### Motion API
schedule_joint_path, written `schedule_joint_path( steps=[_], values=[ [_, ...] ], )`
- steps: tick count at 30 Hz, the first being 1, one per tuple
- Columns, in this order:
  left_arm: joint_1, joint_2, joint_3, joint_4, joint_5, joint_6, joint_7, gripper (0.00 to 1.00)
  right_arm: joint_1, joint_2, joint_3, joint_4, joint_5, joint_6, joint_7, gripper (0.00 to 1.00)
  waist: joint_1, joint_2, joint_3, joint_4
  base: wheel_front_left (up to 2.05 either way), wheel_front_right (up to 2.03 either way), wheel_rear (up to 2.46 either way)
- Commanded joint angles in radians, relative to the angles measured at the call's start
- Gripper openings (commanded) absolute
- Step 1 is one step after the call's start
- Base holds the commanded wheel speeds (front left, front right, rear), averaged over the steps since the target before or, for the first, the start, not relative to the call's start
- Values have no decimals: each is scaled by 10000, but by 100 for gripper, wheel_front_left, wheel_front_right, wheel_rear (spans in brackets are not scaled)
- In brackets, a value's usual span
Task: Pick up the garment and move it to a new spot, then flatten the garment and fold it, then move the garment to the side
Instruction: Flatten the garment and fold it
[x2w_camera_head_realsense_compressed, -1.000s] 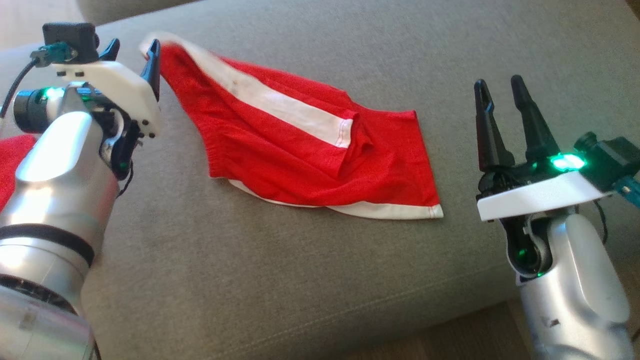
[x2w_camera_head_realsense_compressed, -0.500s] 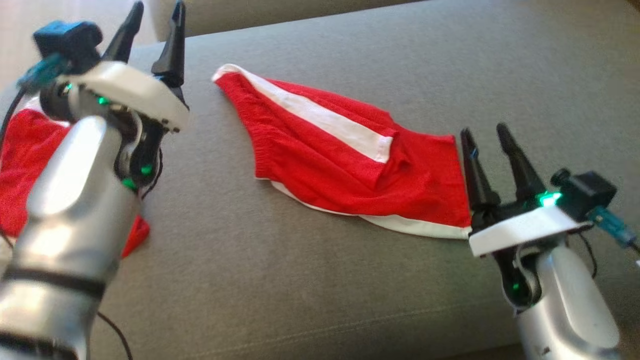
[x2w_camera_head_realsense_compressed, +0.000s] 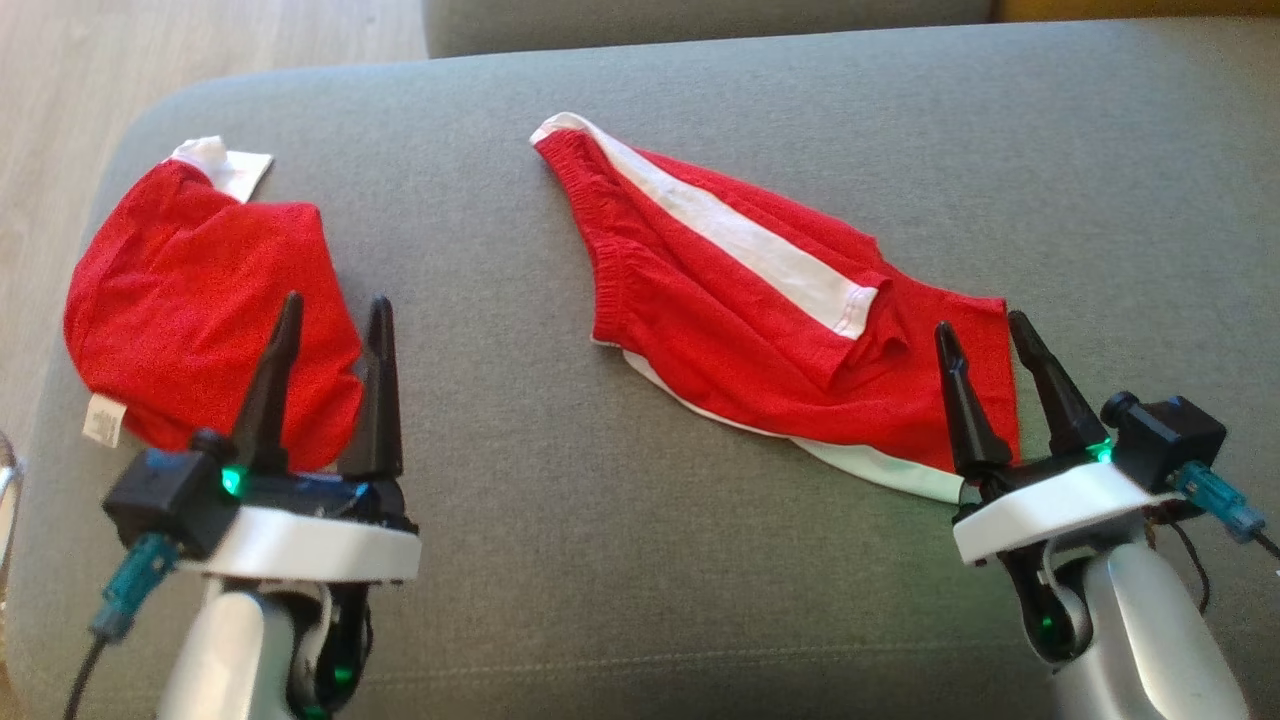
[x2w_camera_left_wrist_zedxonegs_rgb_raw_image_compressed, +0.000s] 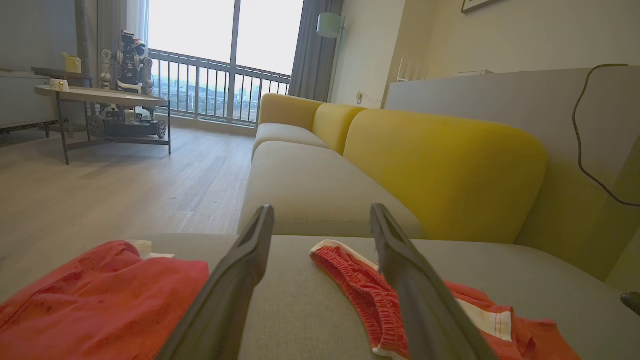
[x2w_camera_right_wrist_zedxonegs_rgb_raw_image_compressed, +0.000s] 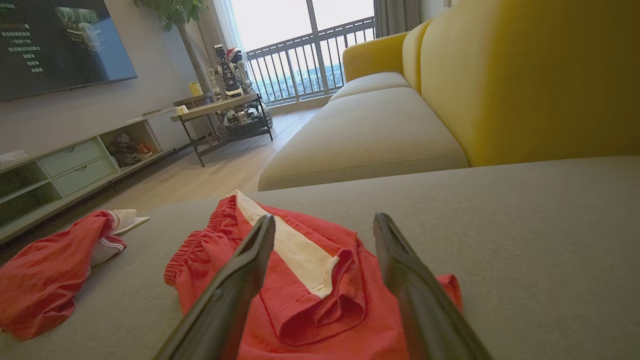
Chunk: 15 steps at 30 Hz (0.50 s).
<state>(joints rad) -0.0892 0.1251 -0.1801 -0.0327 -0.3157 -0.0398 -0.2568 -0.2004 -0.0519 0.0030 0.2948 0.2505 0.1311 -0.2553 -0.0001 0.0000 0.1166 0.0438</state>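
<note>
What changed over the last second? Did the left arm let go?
The waistband corner of the red shorts, lifted at the left gripper before, now lies on the cushion; that gripper has pulled back, open. The right gripper stayed open at the shorts' other end.

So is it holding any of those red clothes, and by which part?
Nothing is held: the left gripper and right gripper are open and empty; the red shorts lie loose.

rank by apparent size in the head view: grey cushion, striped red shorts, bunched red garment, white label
1. grey cushion
2. striped red shorts and bunched red garment, too close to rank
3. white label
</note>
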Motion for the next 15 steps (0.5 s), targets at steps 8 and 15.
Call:
schedule_joint_path(
  steps=[8,15],
  values=[
    [-193,-577,796,-241,677,-591,-48,100,-987,16,-35,352,-74,-4,120,100,1,0,617,531,0,0,0],
    [-391,-732,553,91,693,-792,-49,100,-2101,16,-72,1798,505,-4,525,100,1,0,1129,1093,0,0,0]
  ],
)
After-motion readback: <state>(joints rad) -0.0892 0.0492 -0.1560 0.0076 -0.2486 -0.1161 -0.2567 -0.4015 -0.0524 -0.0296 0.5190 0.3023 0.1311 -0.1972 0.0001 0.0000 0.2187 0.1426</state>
